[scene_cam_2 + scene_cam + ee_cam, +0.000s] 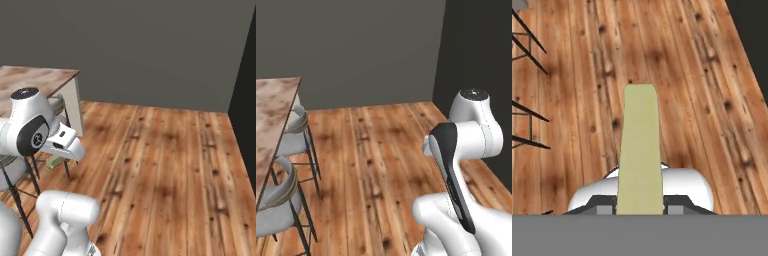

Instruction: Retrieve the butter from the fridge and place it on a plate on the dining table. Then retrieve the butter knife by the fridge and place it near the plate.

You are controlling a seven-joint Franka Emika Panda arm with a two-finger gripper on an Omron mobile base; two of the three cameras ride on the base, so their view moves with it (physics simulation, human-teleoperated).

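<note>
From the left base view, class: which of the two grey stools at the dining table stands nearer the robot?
The stool at the bottom-left corner; the other stool sits farther along the dining table, toward the wall.

Glossy white rounded arm (476,135) is showing a long black inlay strip along one link, a dark round joint cap carrying a small pale marking, and a dark disc topping the uppermost joint.

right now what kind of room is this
Probably the dining end of a home kitchen: a long dining table with a brown-and-cream marbled top, grey stools on thin dark legs tucked beside it, a warm wooden plank floor and plain grey walls. The butter sits between the fingers, carried above that floor.
</note>
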